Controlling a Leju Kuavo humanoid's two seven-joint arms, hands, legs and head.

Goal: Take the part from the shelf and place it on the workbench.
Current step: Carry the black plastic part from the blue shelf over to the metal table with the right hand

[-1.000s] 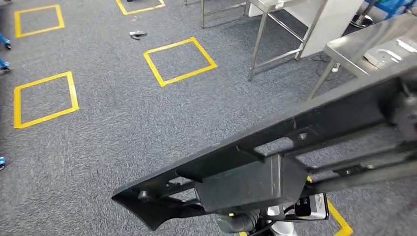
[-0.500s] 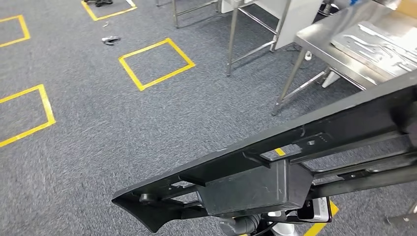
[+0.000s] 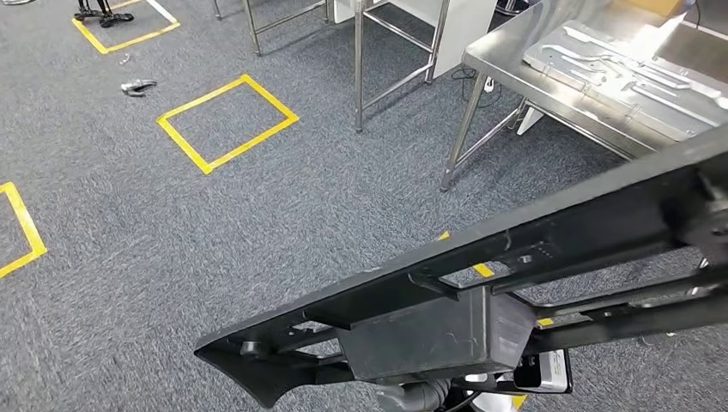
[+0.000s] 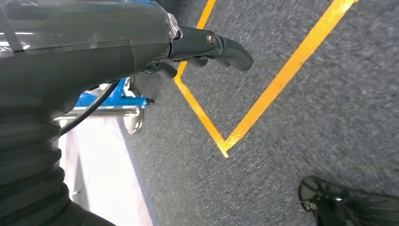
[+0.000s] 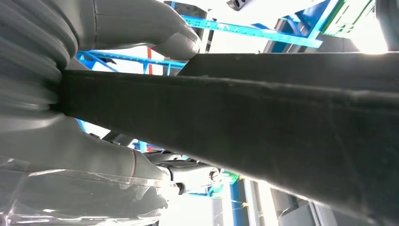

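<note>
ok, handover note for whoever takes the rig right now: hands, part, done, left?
Right hand: grips the long black part, thumb over its edge.
Left hand: holds nothing, fingers curled, hanging over the carpet.
Part: off the shelf, carried across the body above the floor.
Steel workbench: ahead to the right, a grey panel lying on it.
Left: walk up, set the part down.

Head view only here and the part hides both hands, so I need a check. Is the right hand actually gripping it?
Observer: Yes. In the right wrist view the right hand grips the black part, wrapped around it on both faces.
Operator: And the left hand?
Observer: In the left wrist view the left hand has grey carpet and a yellow tape corner beyond it. There is no part at its fingers. I can't tell whether it is open or curled.
</note>
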